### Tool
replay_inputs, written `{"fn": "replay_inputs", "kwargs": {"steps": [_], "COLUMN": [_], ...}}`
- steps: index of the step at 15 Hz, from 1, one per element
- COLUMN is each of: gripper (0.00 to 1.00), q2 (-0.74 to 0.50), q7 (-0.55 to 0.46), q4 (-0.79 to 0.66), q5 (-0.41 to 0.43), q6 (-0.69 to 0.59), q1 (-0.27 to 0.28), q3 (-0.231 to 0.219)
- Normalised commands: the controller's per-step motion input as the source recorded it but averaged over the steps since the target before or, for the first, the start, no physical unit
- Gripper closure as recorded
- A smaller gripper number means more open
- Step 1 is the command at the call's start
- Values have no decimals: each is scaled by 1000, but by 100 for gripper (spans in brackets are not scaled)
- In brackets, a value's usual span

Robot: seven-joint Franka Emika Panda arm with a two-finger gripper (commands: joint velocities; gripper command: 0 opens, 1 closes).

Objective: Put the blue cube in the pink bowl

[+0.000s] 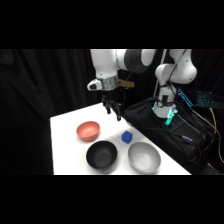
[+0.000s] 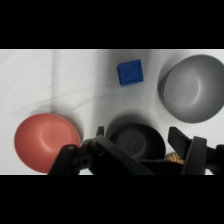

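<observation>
A: On the white surface (image 1: 65, 145), what lies where?

B: 3 bowls and 1 cube. The small bright-blue cube (image 1: 127, 136) sits bare on the surface, between the round salmon-pink bowl (image 1: 88, 130) and the grey-silver bowl (image 1: 144, 156), touching neither. The glossy black bowl (image 1: 101, 154) is at the front, just beside the grey one.

A: And the arm?

B: The white arm's black two-finger gripper (image 1: 114, 111) hangs above the back of the surface, apart from the cube and holding nothing.

A: Are the jaws spread?

B: Yes. In the wrist view the gripper (image 2: 136, 145) shows 2 dark fingers (image 2: 186, 145) standing apart, with the black bowl (image 2: 135, 140) between them and partly hidden behind the linkage. The cube (image 2: 130, 72) lies beyond, well clear.

A: Anything cut off?

B: The pink bowl (image 2: 46, 141) and the grey bowl (image 2: 194, 88) both run into the edges of the wrist view. Something tan shows by the right finger; I cannot tell what it is.
</observation>
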Motion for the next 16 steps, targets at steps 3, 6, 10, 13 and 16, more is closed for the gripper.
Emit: {"fn": "replay_inputs", "kwargs": {"steps": [3, 6, 10, 13, 16], "gripper": [0, 0, 0, 0, 0], "q2": [-299, -266, -94, 19, 44], "q7": [-218, -218, -142, -38, 27], "q4": [-540, -470, -346, -240, -188], "q5": [-51, -22, -35, -59, -66], "q6": [481, 425, 437, 411, 393], "q1": [-5, -9, -4, 24, 54], "q3": [11, 3, 3, 35, 59]}}
